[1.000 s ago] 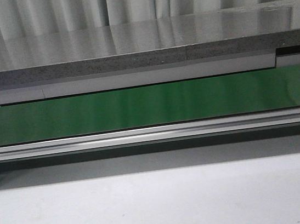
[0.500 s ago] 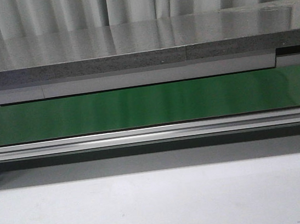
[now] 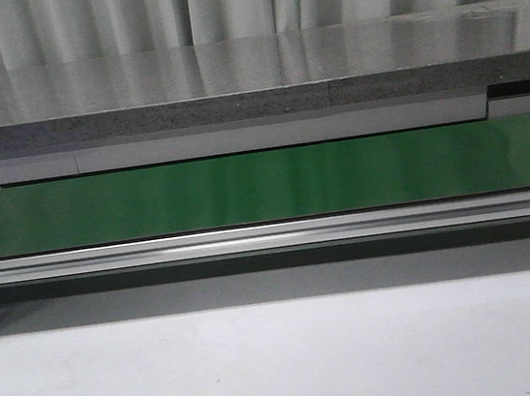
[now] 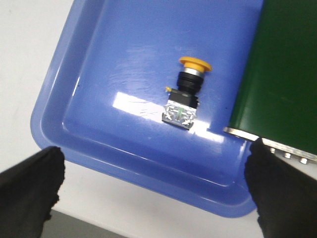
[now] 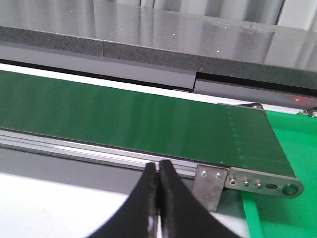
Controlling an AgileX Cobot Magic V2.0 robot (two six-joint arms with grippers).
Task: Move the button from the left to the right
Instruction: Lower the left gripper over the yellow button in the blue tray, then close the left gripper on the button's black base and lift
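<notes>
The button (image 4: 185, 94) is lying in the blue tray (image 4: 79, 79), mid-frame. The left gripper (image 4: 153, 198) is hanging wide open; the right gripper (image 5: 157, 198) is pinching shut. It looks hard and light; grabbing the black body seems safest.

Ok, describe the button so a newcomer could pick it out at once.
Find the blue tray beside the end of the green conveyor belt, seen in the left wrist view. The button lies on its side on the tray floor, the only thing there. Its round yellow mushroom cap, black body and silvery terminal end set it apart from the plain blue around it.
</notes>
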